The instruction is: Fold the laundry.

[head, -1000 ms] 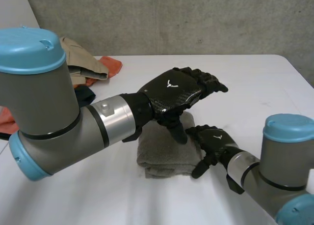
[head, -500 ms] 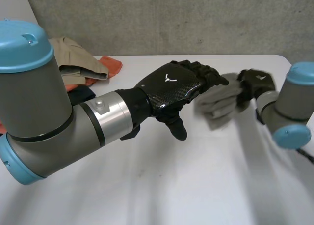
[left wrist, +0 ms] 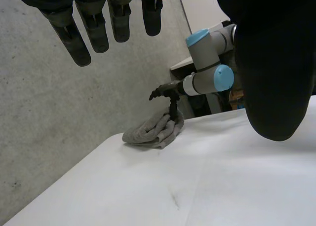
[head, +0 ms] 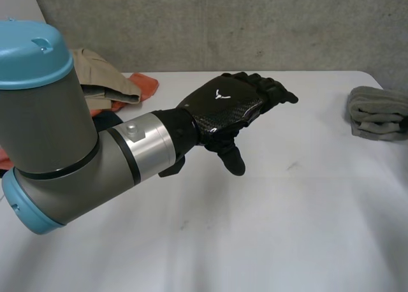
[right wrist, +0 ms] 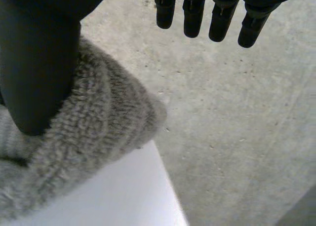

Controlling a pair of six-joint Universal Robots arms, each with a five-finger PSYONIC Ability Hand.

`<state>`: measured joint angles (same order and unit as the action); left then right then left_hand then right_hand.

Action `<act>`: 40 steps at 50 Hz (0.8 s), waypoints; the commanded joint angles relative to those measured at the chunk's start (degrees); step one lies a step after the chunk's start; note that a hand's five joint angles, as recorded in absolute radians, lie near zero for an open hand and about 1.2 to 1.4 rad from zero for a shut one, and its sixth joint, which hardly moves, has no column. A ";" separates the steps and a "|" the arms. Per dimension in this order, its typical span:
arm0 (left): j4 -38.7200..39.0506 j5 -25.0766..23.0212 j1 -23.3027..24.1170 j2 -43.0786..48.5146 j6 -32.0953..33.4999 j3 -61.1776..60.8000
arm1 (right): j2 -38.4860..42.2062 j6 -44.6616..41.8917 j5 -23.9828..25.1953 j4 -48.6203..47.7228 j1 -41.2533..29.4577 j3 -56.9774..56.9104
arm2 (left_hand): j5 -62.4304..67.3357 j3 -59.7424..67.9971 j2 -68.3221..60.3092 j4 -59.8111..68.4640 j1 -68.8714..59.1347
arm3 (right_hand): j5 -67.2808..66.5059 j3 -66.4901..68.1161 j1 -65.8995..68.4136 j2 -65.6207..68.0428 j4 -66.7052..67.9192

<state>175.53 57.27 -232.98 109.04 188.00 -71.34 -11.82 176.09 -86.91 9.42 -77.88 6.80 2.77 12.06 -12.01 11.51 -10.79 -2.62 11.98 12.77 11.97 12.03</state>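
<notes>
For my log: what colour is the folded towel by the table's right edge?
Grey. The folded towel shows best in the left wrist view.

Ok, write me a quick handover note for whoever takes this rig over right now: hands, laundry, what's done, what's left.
Left hand: open, holding nothing, hovering over the middle of the table.
Right hand: open, fingers straight, thumb resting on the towel.
Towel: grey, folded, at the table's right edge.
Pile of clothes: tan and orange pieces heaped at the far left corner, not folded.
Done: the towel is folded and set aside.
Left: lift the right hand off the towel, then probably fetch the next piece from the pile.
</notes>
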 commanded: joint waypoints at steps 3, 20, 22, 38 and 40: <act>0.17 1.79 0.42 -0.58 -0.09 0.67 | -6.97 -20.40 -12.12 -0.37 0.18 2.33 | -0.71 0.01 -0.05 0.55 -1.28 | 2.62 -1.98 -2.77 -1.97 -2.03; 5.97 29.20 -8.18 0.91 -2.81 10.60 | -43.26 -16.31 13.86 -25.56 -5.70 55.39 | 0.13 0.84 -0.89 1.39 -2.12 | 2.62 -1.98 -2.77 -1.97 -2.03; 5.88 32.36 -13.17 3.97 -0.98 13.31 | -49.66 -16.40 18.68 -31.35 -7.80 65.29 | 0.30 1.02 -1.06 1.56 -2.29 | 2.62 -1.98 -2.77 -1.97 -2.03; 19.55 30.90 -32.71 37.97 23.64 31.42 | -74.65 -19.20 22.84 -36.05 -16.34 102.61 | 0.80 1.52 -1.57 2.06 -2.79 | 2.62 -1.98 -2.77 -1.97 -2.03; 22.39 27.47 -33.59 40.89 23.38 33.18 | -75.54 -20.00 22.84 -35.44 -16.60 104.38 | 1.97 2.69 -2.73 3.23 -3.96 | 2.62 -1.98 -2.77 -1.97 -2.03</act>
<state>187.33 90.71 -263.15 138.92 210.15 -43.75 -84.37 159.65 -62.53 -28.04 -92.69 105.30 2.77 12.06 -12.02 11.63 -10.97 -2.62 11.83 12.78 11.97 12.03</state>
